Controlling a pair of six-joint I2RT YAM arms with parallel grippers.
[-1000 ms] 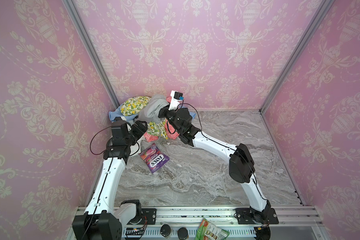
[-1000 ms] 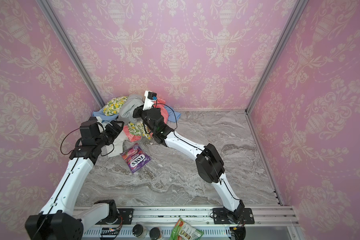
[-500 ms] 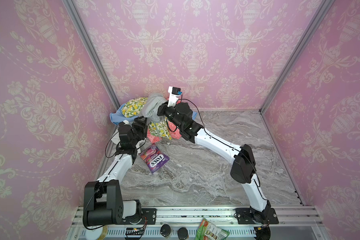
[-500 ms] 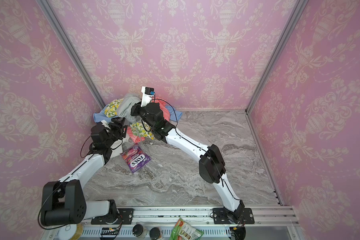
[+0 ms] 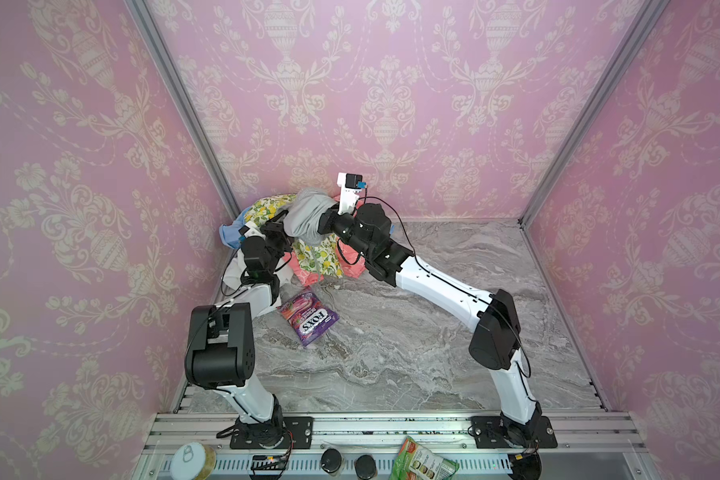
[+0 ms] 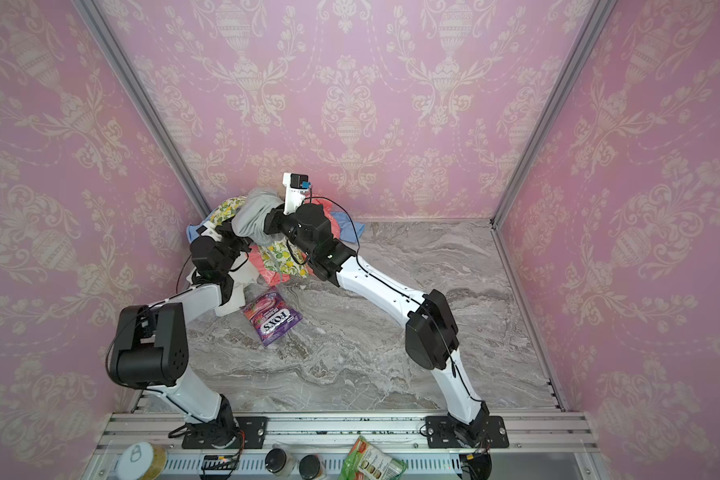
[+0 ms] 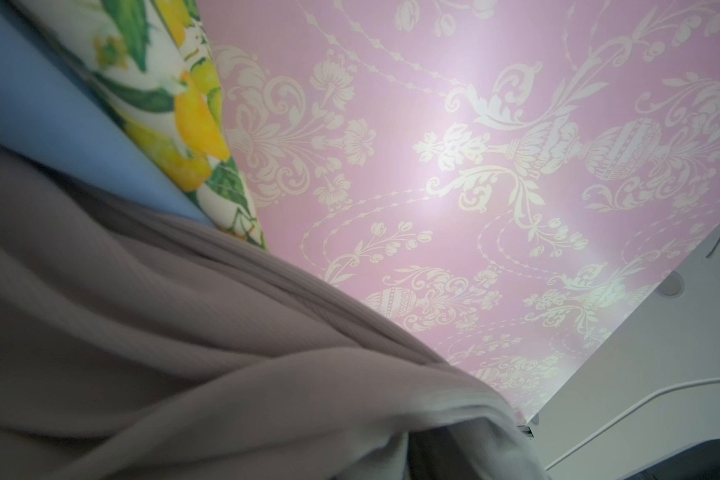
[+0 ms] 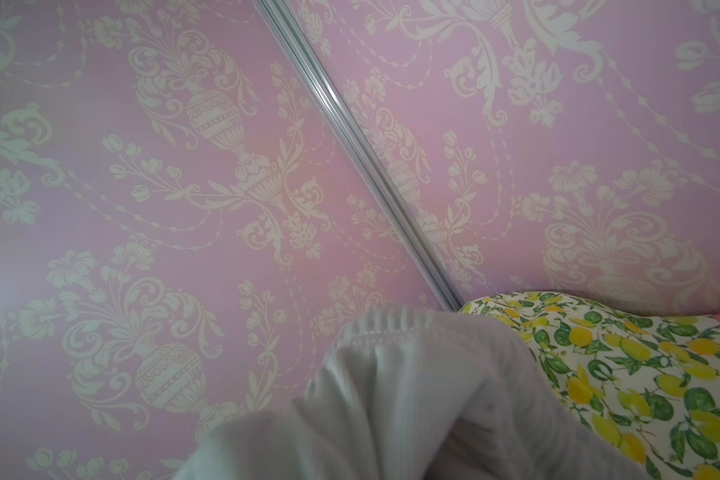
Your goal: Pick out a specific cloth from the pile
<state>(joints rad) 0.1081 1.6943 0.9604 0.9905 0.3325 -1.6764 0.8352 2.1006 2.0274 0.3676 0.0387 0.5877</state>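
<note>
Left of centre in both top views, the right gripper [image 5: 324, 219] is clamped on the cloth [image 5: 306, 214], a light-grey bundle raised above the pile [image 5: 319, 257] at the table's [image 5: 433, 332] far-left corner. The left gripper [image 5: 281, 226] sits at the cloth's left edge, but its grip cannot be told.

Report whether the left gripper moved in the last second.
Yes: the left gripper moved away from the candy bag, toward the back wall, into the grey cloth.

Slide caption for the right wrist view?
Close-up of grey cloth bunched before the camera, lemon-print cloth beside it, pink wall beyond.
</note>
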